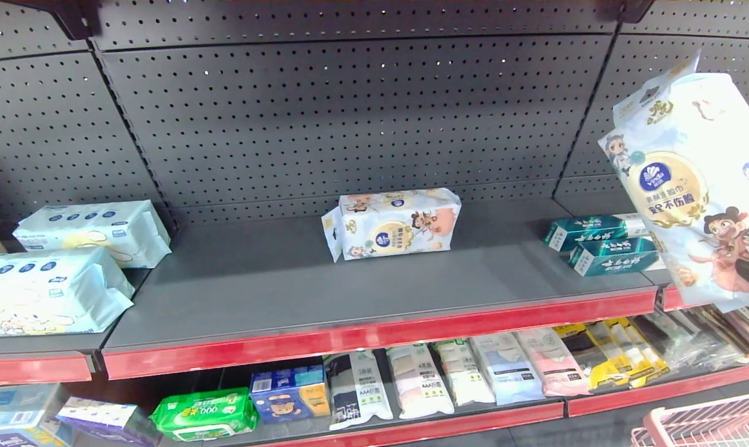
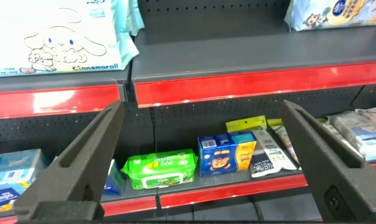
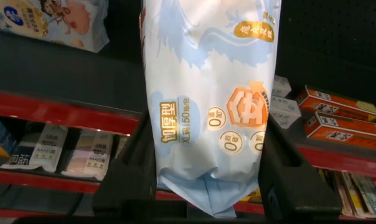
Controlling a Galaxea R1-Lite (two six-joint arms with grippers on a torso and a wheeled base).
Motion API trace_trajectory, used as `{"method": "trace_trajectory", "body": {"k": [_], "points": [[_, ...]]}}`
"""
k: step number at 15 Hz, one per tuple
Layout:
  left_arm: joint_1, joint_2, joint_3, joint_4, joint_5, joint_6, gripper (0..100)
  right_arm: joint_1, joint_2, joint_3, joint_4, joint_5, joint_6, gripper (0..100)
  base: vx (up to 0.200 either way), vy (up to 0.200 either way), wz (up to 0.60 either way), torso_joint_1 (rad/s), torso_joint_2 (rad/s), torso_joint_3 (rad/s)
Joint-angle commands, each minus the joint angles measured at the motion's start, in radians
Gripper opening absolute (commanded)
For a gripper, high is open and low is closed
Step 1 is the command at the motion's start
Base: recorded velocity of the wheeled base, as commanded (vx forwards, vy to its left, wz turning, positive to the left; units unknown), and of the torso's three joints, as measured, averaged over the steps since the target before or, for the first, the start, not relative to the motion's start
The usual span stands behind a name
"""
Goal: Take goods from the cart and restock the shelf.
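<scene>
A tall tissue pack is gripped at its lower end by the right end effector, whose fingers are pressed against both of its sides. The pack is held upright in the air, well to the right of the lying tissue pack on the grey shelf and higher than it. Two green toothpaste boxes are seen between the lying pack and the held one, on the same shelf. Pale blue tissue bundles are stacked well to the left of the lying pack. The left end effector is spread wide with nothing between its fingers, lower than the lying pack and to its left, facing a green wipes packet on the shelf below. A corner of the pink cart is seen far below and to the right of the lying pack.
</scene>
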Motion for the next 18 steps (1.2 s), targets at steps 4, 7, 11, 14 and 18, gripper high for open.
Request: {"method": "trace_trajectory", "body": {"k": [4,7,11,14,18], "points": [[0.003,0.018,-0.034,0.002,0.004,0.042,100,-0.022,-0.099,0.069,0.010,-0.003,0.002,0,0.000,0.000,0.00,0.000,0.00,0.000],[-0.034,0.418,-0.363,0.008,-0.120,-0.084,100,-0.033,-0.126,0.013,0.108,-0.029,0.010,0,0.000,0.000,0.00,0.000,0.00,0.000],[-0.040,0.758,-0.442,-0.149,-0.189,-0.059,100,-0.033,-0.099,-0.037,0.128,-0.079,0.007,0,0.000,0.000,0.00,0.000,0.00,0.000],[-0.040,1.090,-0.506,-0.268,-0.210,-0.047,100,-0.025,-0.123,-0.002,0.130,-0.099,0.022,0,0.000,0.000,0.00,0.000,0.00,0.000],[-0.003,1.397,-0.607,-0.520,-0.577,0.063,100,-0.025,-0.089,0.012,0.131,-0.026,0.050,0,0.000,0.000,0.00,0.000,0.00,0.000]]}}
